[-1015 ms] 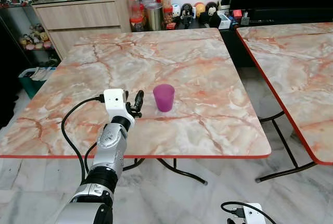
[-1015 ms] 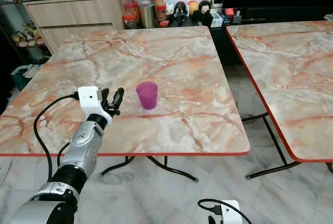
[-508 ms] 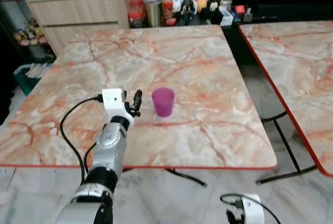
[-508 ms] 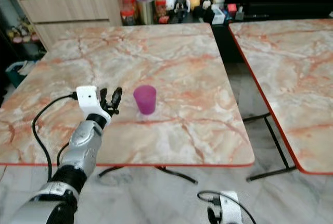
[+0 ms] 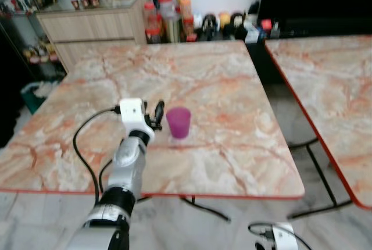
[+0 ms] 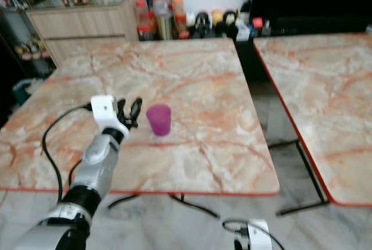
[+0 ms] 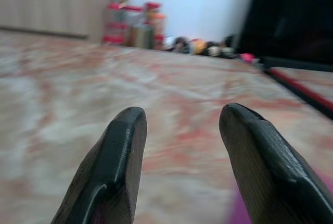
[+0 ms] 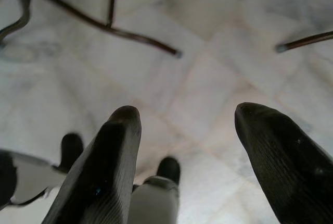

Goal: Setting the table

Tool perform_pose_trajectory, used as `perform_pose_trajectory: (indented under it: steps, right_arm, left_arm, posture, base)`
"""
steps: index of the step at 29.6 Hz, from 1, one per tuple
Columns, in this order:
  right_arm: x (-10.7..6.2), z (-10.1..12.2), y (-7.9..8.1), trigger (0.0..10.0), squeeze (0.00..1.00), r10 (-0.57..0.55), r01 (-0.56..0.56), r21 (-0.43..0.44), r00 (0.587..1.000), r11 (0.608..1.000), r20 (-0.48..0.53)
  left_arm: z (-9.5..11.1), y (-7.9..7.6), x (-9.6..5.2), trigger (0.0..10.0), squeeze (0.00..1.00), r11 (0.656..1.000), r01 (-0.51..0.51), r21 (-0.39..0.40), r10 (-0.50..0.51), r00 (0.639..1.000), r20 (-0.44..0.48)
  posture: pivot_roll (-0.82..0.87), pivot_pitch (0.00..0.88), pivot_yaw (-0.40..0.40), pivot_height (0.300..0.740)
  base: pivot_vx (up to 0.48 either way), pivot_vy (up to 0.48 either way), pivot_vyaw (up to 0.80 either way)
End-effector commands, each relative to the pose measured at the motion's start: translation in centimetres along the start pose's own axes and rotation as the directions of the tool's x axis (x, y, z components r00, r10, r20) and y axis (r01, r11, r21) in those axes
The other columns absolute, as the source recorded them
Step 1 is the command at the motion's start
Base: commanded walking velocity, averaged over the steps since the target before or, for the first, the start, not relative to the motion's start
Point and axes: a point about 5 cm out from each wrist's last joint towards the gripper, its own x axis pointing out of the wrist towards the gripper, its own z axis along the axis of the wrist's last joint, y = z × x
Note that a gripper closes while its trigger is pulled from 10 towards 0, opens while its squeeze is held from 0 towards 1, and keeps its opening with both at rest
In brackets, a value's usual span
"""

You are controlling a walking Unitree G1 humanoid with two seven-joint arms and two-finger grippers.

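Closer now — the left gripper (image 5: 157, 110) has edged up just beside the purple cup (image 5: 178, 122), fingers spread and holding nothing. Cup stands upright on the marble table (image 5: 221, 87); right gripper (image 8: 182, 146) hangs over the floor, fingers apart — empty.

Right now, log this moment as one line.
left gripper: open, beside purple cup, not touching | cup: upright on marble table | right gripper: open, idle over floor

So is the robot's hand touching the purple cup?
Apart. In the left eye view, a strip of table shows between the left gripper and the cup; its open fingers sit just beside the cup.
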Motion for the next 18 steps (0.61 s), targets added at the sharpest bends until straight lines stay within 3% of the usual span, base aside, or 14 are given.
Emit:
perform_pose_trajectory:
  steps: [1,4,14,18]
  right_arm:
    - [0.2,0.4,0.3,10.0,0.00,0.009,-0.009,0.002,1.000,1.000,0.008]
    - [0.2,0.4,0.4,10.0,0.00,0.010,-0.010,0.004,1.000,1.000,0.007]
    - [0.2,0.2,0.6,10.0,0.00,0.015,-0.015,0.008,1.000,1.000,0.001]
    - [0.2,0.0,0.9,10.0,0.00,0.018,-0.018,0.011,1.000,1.000,-0.005]
  left_arm:
    - [0.6,0.1,0.2,10.0,0.00,1.000,-0.004,0.002,0.004,1.000,0.025]
    - [0.6,0.1,0.2,10.0,0.00,1.000,-0.003,0.000,0.003,1.000,0.026]
    - [0.7,-0.4,0.4,10.0,0.00,0.999,0.038,-0.034,-0.038,0.999,0.011]
    - [0.5,-1.0,0.5,10.0,0.00,0.994,0.109,-0.028,-0.111,0.992,-0.055]
  posture:
    - [0.07,0.000,0.037,0.740]
    - [0.07,0.000,0.037,0.740]
    - [0.07,0.000,0.044,0.740]
    - [0.07,0.000,0.046,0.740]
  base:
    - [0.281,0.000,0.00]
    - [0.249,0.000,0.00]
    - [0.000,0.000,0.00]
    - [0.000,0.000,0.00]
